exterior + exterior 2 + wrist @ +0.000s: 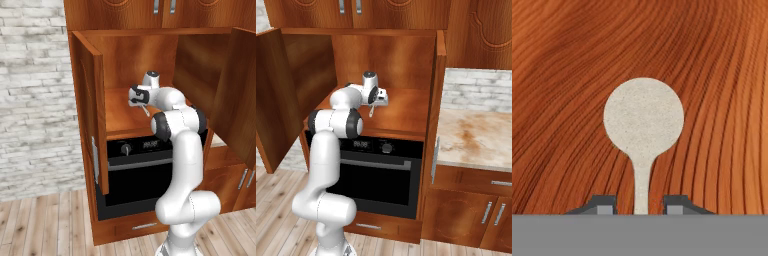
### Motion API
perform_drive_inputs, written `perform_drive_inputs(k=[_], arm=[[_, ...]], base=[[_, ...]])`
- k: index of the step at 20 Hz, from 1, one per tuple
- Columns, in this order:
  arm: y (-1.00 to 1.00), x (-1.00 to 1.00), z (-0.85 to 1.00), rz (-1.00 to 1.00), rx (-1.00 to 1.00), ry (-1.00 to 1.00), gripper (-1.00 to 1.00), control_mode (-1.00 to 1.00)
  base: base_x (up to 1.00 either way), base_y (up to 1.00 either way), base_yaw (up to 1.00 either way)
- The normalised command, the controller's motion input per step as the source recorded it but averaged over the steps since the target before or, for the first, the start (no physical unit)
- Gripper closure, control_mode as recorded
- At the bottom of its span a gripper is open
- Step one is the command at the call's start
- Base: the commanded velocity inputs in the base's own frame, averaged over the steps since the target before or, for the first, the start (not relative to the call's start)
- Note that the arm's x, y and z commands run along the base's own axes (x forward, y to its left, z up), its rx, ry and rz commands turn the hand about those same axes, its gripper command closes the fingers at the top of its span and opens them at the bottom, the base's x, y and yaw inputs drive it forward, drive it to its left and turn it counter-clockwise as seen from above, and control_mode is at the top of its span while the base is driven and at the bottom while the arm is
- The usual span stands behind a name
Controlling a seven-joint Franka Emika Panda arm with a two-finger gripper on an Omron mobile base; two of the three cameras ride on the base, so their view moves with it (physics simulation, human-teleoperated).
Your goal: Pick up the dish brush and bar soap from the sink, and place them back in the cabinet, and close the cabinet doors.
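Above the black oven, the cabinet stands with both cabinet doors swung wide open, one to the left of the oven and one to its right. Inside the shelf compartment over the oven, the gripper is above the wooden shelf. Between its two finger tips runs the thin pale handle of the dish brush, with a narrow gap on each side, so the jaws are a little apart and do not press the handle. The round head of the brush lies against the wood grain of the shelf. The lower end of the handle is cut off at the bottom of the hand view. On the oven panel a small display shows light marks too blurred to read. To the right of the oven is a tan marble counter before a pale brick wall; the floor is light wood planks.
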Motion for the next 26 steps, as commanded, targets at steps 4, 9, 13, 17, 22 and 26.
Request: perform_drive_inputs(k=[4,9,13,17,22,26], arm=[[0.00,0.00,0.00,0.00,0.00,0.00,-1.00,-1.00],[0.00,0.00,-0.02,0.00,0.00,0.00,-1.00,-1.00],[0.00,-0.09,-0.06,0.00,0.00,-0.03,-1.00,-1.00],[-0.01,-0.36,0.00,0.00,0.00,-0.04,-1.00,-1.00],[-0.01,-0.49,0.00,0.00,0.00,-0.03,-1.00,-1.00],[-0.07,-0.66,0.00,0.00,0.00,-0.01,-1.00,-1.00]], base=[[0.00,0.00,0.00],[0.00,0.00,0.00],[0.00,0.00,0.00],[0.00,0.00,0.00],[0.00,0.00,0.00],[0.00,0.00,0.00]])
